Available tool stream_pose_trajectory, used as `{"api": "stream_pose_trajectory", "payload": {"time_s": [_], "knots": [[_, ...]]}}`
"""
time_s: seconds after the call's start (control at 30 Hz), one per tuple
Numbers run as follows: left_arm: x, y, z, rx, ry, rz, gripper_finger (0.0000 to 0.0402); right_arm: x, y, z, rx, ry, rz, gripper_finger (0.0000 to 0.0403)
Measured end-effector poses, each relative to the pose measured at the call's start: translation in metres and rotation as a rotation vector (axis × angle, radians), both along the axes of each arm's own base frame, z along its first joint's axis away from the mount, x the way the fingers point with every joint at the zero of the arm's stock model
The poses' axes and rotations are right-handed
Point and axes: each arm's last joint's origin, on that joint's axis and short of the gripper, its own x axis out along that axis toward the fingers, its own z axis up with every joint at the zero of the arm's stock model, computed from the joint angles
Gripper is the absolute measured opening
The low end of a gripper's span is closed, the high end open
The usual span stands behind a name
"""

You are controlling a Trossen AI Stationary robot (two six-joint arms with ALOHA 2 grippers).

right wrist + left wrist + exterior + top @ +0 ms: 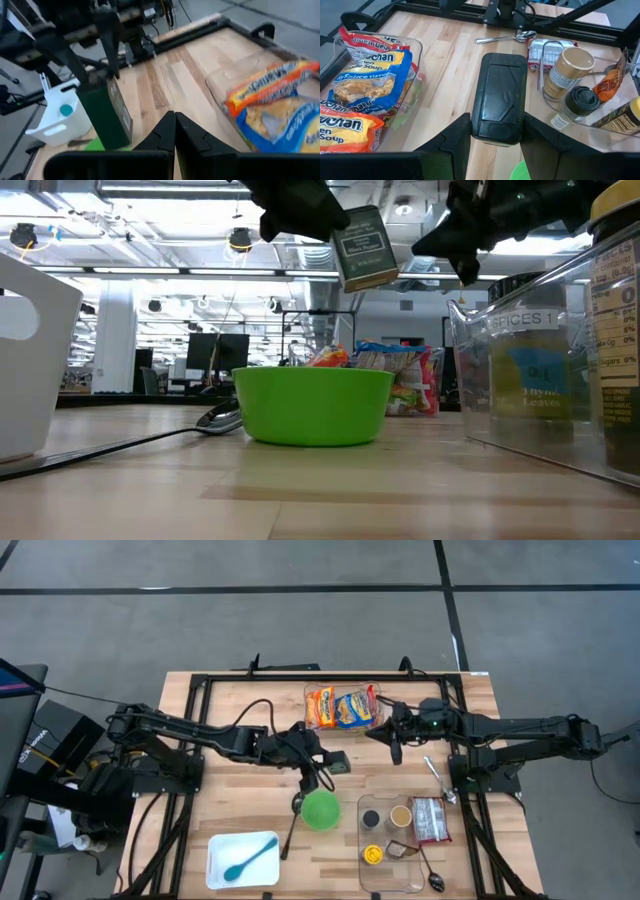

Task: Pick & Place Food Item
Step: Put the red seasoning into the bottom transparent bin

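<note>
My left gripper (pixel 324 762) is shut on a dark green rectangular packet (pixel 499 95), held in the air above and just beyond the far rim of the green bowl (pixel 321 810). In the low view the packet (pixel 365 248) hangs over the bowl (pixel 313 405). My right gripper (pixel 392 740) is shut and empty. It hovers beside the clear tub of ramen packets (pixel 343 707), and its shut fingers show in the right wrist view (pixel 174 131). My left gripper pinches the packet between its two fingers, on the two long sides near its upper end (pixel 495 131). The fingers (pixel 107 55) come in from the left at a slant, pointing more sideways than down. The packet hangs below them, slightly tilted and clear of the table and bowl.
A black ladle (pixel 293 822) lies left of the bowl. A white tray (pixel 215 865) with a teal spoon sits near the front left. A clear bin (pixel 366 875) of spice jars and packets stands at the front right, with metal spoons (pixel 440 780) beside it.
</note>
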Motion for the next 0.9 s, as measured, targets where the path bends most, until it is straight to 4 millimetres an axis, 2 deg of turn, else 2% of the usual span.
{"api": "stream_pose_trajectory", "payload": {"time_s": [0.5,0.73,0.9], "knots": [[0.003,0.000,-0.003,-0.035,-0.004,-0.016,0.0140,0.004,0.015,0.000,-0.201,0.000,0.136,0.0000],[0.013,0.004,-0.017,-0.022,0.040,-0.026,0.0140,0.009,0.020,0.018,-0.224,-0.002,0.166,0.0000],[0.015,0.005,-0.023,-0.018,0.066,-0.020,0.0140,0.022,0.025,0.022,-0.234,0.089,0.209,0.0000]]}}
